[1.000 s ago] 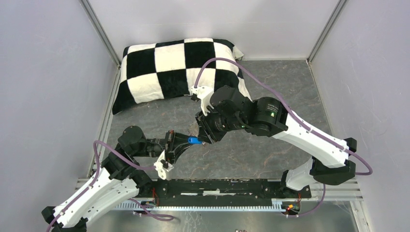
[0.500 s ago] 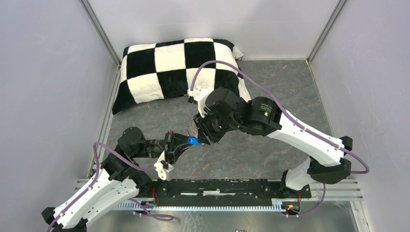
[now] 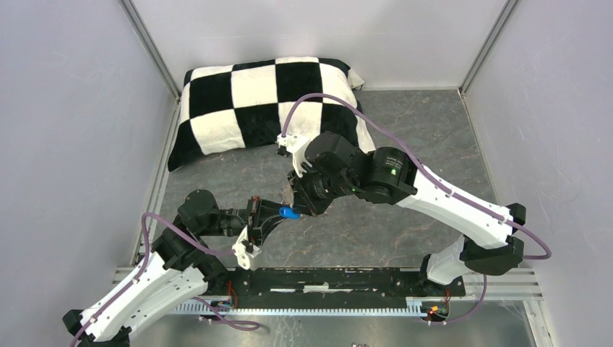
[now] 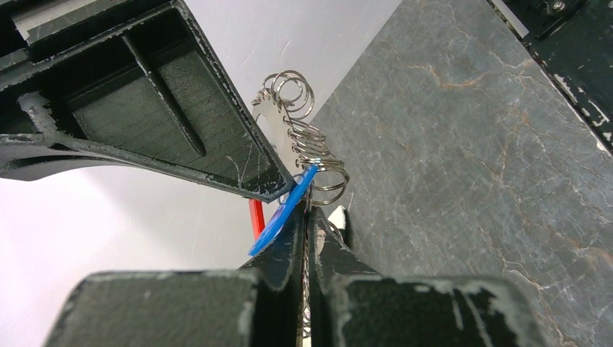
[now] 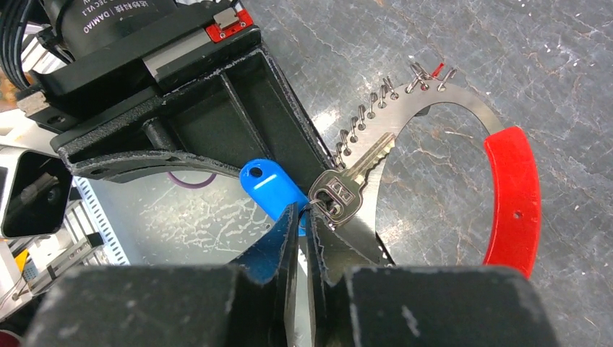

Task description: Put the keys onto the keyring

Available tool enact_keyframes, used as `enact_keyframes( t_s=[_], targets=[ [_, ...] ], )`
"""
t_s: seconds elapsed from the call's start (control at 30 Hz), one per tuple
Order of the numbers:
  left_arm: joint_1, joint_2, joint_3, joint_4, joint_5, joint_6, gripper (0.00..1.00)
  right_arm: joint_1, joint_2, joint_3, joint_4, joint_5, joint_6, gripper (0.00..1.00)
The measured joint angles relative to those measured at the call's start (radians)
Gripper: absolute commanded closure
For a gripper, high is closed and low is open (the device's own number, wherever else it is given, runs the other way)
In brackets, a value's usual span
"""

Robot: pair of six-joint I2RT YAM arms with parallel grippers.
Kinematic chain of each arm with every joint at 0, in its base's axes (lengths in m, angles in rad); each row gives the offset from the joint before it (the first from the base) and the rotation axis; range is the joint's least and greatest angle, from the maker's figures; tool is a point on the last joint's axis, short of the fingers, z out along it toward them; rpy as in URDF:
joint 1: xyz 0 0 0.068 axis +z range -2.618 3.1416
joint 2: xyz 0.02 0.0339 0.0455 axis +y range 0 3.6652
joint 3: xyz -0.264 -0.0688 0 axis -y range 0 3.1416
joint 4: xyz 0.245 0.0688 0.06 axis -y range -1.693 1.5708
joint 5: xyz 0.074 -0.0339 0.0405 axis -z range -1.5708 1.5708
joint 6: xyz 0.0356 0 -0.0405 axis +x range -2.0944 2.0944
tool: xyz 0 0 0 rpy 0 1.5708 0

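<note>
Blue key tag (image 5: 271, 189) — black-white checked cloth (image 3: 246, 101)

From my station I count two arms, the left arm (image 3: 155, 285) and the right arm (image 3: 448, 199), and two purple cables (image 3: 322, 95), one trailing from each. One blue tag (image 5: 267, 184), one silver key (image 5: 340, 195), one keyring (image 5: 455, 93) band carrying a single red section (image 5: 515, 195). The small wire loops (image 5: 359, 123) along it are too crowded for me to count. One checkered cloth (image 3: 238, 94) lies on the surface (image 3: 419, 130).
</note>
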State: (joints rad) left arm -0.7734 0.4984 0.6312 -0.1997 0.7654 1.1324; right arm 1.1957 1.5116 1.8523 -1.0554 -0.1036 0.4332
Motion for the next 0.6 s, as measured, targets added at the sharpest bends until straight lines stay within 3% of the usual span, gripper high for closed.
enact_keyframes(
  t_s=[0.6],
  targets=[
    [0.000,0.001,0.000,0.000,-0.013,-0.002,0.98,-0.015,-0.105,-0.212,0.220,-0.097,0.050,0.92]
  ],
)
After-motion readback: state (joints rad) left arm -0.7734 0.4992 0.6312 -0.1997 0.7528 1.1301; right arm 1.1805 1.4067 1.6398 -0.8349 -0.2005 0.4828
